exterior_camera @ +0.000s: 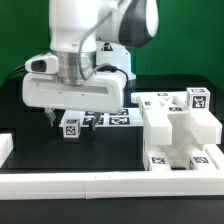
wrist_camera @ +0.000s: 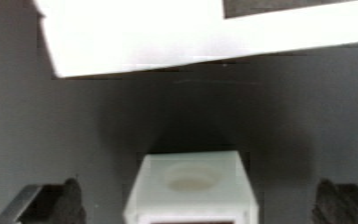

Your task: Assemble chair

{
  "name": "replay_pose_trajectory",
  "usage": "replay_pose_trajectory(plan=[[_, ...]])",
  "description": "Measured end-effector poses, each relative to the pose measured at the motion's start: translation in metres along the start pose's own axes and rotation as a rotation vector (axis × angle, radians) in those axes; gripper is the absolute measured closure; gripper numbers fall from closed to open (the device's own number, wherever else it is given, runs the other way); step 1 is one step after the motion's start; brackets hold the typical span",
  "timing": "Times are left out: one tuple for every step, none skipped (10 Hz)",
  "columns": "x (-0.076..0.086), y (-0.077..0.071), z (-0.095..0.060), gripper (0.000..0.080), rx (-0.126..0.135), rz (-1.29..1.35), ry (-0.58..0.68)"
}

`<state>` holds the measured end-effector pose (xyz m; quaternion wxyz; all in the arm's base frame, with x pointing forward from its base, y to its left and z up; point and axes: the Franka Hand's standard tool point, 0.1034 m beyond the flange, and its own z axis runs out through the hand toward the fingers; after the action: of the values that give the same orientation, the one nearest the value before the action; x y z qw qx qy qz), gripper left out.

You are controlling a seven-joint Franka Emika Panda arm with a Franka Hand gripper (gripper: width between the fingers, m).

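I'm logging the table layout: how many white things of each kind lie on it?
Small leg: 1
Chair parts cluster: 1
Marker board: 1
Border rail: 1
Total: 4

Chair (exterior_camera: 180, 130) right of marker board (exterior_camera: 110, 120)

A small white plastic block (wrist_camera: 186, 187) with a faint round dimple on its upper face stands on the dark table (wrist_camera: 176, 110), midway between the two dark fingers (wrist_camera: 46, 203), which stand spread wide and clear of it on both sides. Beyond it lies a flat white board (wrist_camera: 149, 38) with a black-edged marker at its far corner.
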<state>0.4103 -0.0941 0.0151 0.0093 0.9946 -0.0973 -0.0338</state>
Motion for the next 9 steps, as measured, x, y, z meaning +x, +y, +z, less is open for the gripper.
replay_pose_trajectory(plan=[[0.006, -0.001, -0.007, 0.015, 0.022, 0.008, -0.021], [0.009, -0.004, -0.011, 0.015, 0.041, 0.009, -0.068], [0.008, -0.008, -0.013, 0.015, 0.054, 0.0, -0.153], [0.007, -0.009, -0.011, 0.015, 0.066, 0.001, -0.219], [0.007, -0.01, -0.011, 0.015, 0.076, -0.002, -0.28], [0.007, -0.009, -0.011, 0.015, 0.085, -0.008, -0.335], [0.011, 0.004, -0.015, 0.015, 0.083, -0.016, -0.432], [0.021, 0.012, -0.023, 0.015, 0.078, -0.015, -0.517], [0.032, 0.016, -0.027, 0.015, 0.067, -0.022, -0.599]])
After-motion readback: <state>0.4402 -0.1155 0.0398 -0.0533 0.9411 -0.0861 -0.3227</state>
